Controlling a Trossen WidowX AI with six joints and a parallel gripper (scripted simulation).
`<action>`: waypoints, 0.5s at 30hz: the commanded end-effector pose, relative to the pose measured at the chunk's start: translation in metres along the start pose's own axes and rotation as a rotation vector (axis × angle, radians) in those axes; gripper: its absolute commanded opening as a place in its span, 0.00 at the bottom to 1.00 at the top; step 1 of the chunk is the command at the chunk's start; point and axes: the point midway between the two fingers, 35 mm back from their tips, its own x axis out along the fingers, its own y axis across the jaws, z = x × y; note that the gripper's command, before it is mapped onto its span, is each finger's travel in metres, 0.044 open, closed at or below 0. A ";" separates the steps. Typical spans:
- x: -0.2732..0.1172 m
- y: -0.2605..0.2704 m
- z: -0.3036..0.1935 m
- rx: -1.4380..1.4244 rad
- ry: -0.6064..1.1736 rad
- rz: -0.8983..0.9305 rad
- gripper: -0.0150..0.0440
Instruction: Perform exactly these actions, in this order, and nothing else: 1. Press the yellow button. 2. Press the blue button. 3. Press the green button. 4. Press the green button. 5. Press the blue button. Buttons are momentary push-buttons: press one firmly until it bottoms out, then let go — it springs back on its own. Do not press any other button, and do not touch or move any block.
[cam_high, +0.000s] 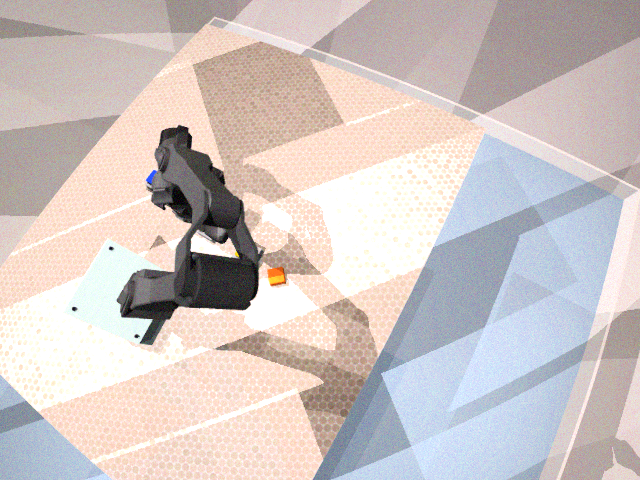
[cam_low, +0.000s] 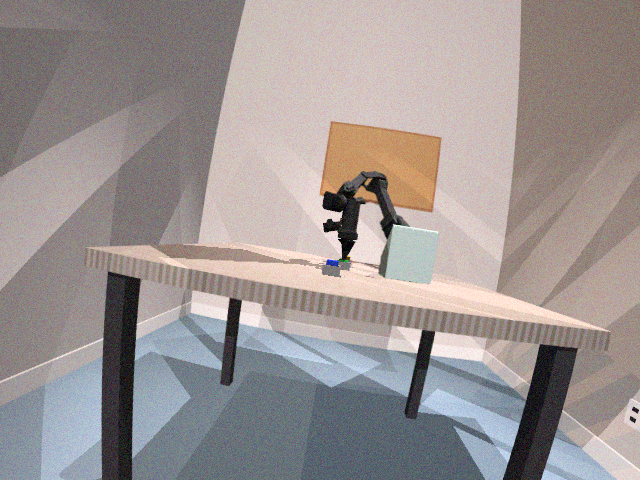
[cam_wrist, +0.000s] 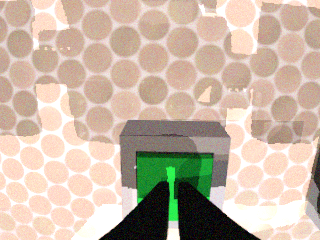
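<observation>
My gripper (cam_wrist: 173, 191) points straight down, fingers pressed together with only a thin slit between them, nothing held. In the wrist view the tips sit over the near half of the green button (cam_wrist: 175, 172), and the cap lies low within its grey housing (cam_wrist: 175, 135); whether it has bottomed out I cannot tell. From the exterior view my fingertips meet the green button (cam_low: 344, 259) at the table surface, just behind the blue button (cam_low: 332, 262) on its grey base.

From the top view my arm (cam_high: 201, 206) folds over the buttons and hides the green one. The blue button (cam_high: 150, 177) shows only as a corner at my wrist's edge. A sliver of the yellow button (cam_high: 236, 253) peeks out beside my forearm. The orange block (cam_high: 276, 276) lies just beyond that, apart from my arm. My base stands on a pale mint mount (cam_high: 98, 294), a box (cam_low: 409, 255) in the exterior view. The table (cam_low: 258, 289) is dotted beige.
</observation>
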 end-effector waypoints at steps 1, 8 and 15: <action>0.000 0.000 0.000 -0.004 0.000 -0.003 0.29; -0.034 0.000 0.000 -0.005 0.000 -0.001 0.29; -0.029 0.000 0.000 -0.005 0.000 -0.001 0.29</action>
